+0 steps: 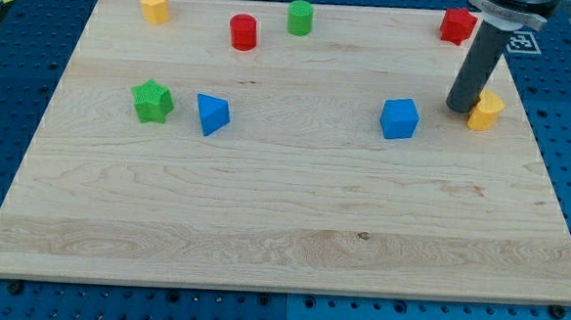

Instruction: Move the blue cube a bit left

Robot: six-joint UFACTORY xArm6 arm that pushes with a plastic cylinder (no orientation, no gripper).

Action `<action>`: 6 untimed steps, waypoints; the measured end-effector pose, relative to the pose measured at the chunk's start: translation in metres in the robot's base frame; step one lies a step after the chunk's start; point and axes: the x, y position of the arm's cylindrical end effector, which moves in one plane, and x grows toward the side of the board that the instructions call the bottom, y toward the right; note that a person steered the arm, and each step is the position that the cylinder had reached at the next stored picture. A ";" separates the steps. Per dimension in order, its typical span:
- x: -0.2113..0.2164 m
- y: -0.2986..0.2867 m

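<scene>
The blue cube (pixel 399 118) sits on the wooden board (pixel 282 219), right of the middle. My tip (pixel 460 108) is the lower end of a dark rod that comes down from the view's top right. It stands to the right of the blue cube, a short gap apart from it. The tip is right beside a yellow block (pixel 485 110) on its right, and looks to be touching it.
A blue triangular block (pixel 212 114) and a green star (pixel 152 101) lie at the left. A yellow block (pixel 154 6), a red cylinder (pixel 243 31), a green cylinder (pixel 300 18) and a red block (pixel 457 25) line the top edge.
</scene>
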 end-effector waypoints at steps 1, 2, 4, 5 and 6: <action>0.000 -0.002; 0.005 -0.023; 0.039 -0.060; 0.042 -0.061; 0.043 -0.061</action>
